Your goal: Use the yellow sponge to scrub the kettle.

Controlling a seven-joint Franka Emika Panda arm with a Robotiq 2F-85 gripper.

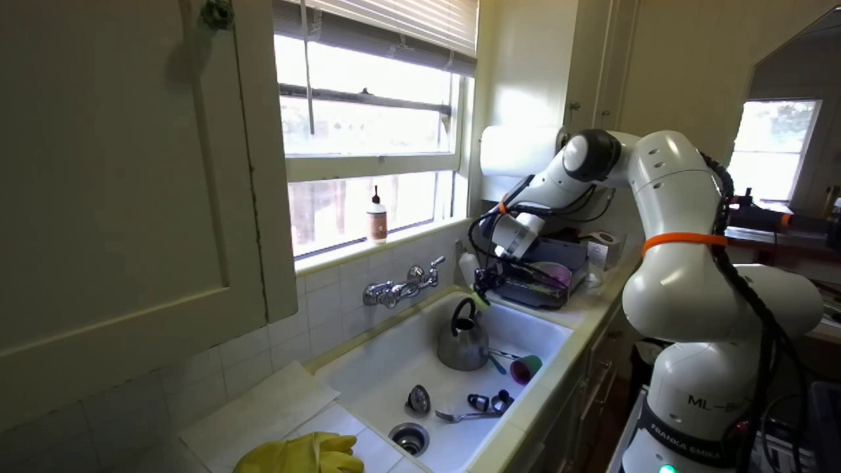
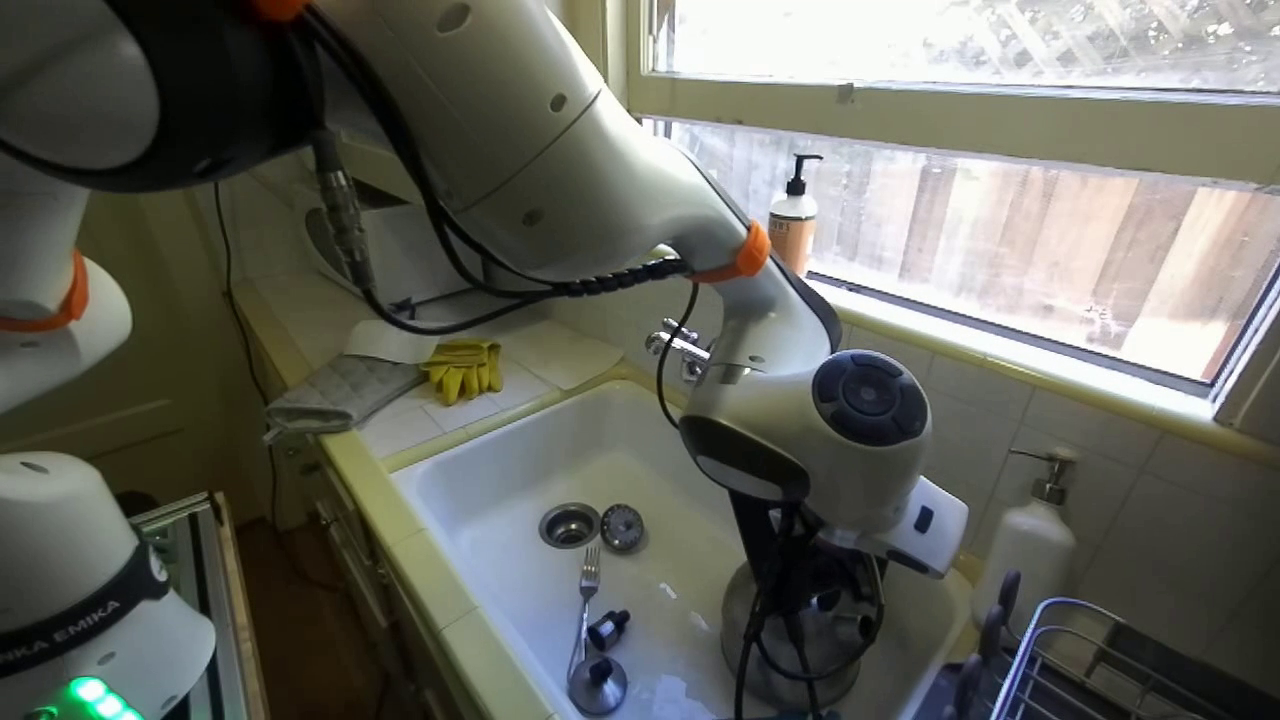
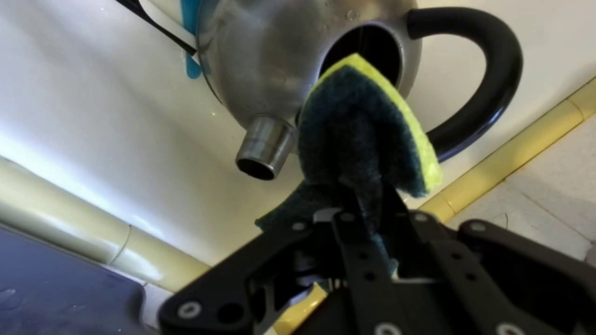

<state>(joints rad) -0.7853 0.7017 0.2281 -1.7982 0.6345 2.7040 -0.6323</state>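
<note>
While the claw (image 3: 368, 204) pinches the yellow sponge (image 3: 354, 125) between its tips, the larger part of it stands out beyond them, bent, showing its dark scrubbing side with the yellow layer along the border. In the wrist view, the sponge hides a part of the round opening (image 3: 377, 46) of the kettle (image 3: 279, 42) (whether they touch each other, I cannot tell). If we take the kettle's body as a clock, the sponge is near five o'clock, the black handle (image 3: 505, 60) at three and the spout (image 3: 265, 142) at seven. The kettle stands upright in the white sink (image 1: 368, 381). Seen from it in an exterior view, the green cup (image 1: 525, 370) lies on its side at four o'clock, the fork (image 1: 468, 416) at six, and the drain (image 1: 409, 439) at seven, with the strainer (image 1: 418, 401) just beside it. At eight o'clock, outside of the sink, the yellow gloves (image 1: 302, 453) rest on the counter (image 1: 341, 418).
</note>
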